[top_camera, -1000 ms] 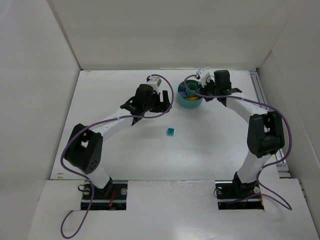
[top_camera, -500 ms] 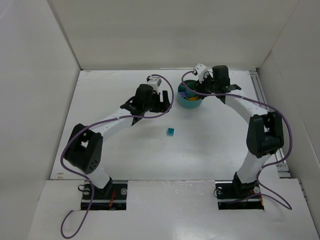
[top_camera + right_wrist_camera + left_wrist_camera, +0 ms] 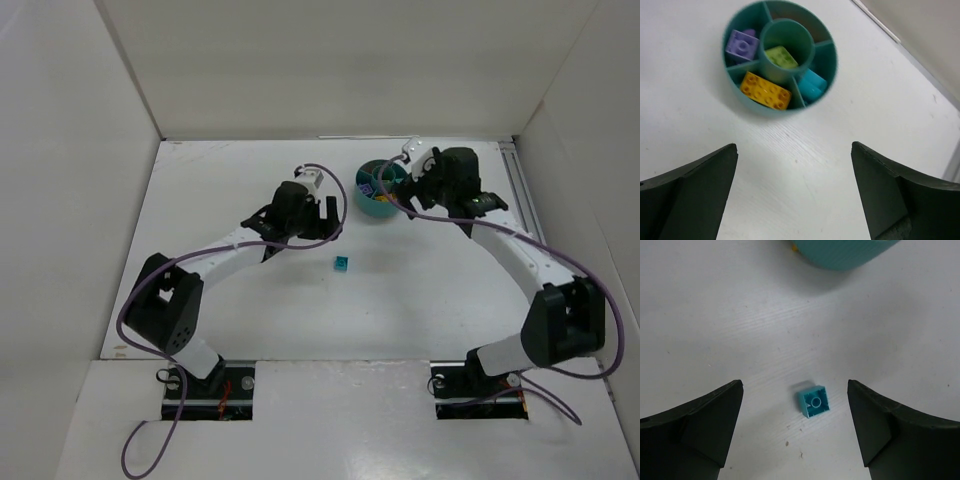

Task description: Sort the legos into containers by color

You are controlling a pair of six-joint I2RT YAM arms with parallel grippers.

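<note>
Right gripper (image 3: pixel 794 147) has backed away from the round teal divided plastic tub (image 3: pixel 826 57), its jaws now spread wide and empty. Nearest, a small teal plastic brick (image 3: pixel 814 401) lies on the white table (image 3: pixel 715 315), framed by the left gripper's (image 3: pixel 795 385) spread jaws and closer to one finger. Farther off, the tub holds four sorted bricks (image 3: pixel 765 91). An off-centre squeeze could flick the loose brick away.

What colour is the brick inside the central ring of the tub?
The brick in the tub is light green, clearest in the right wrist view.
</note>
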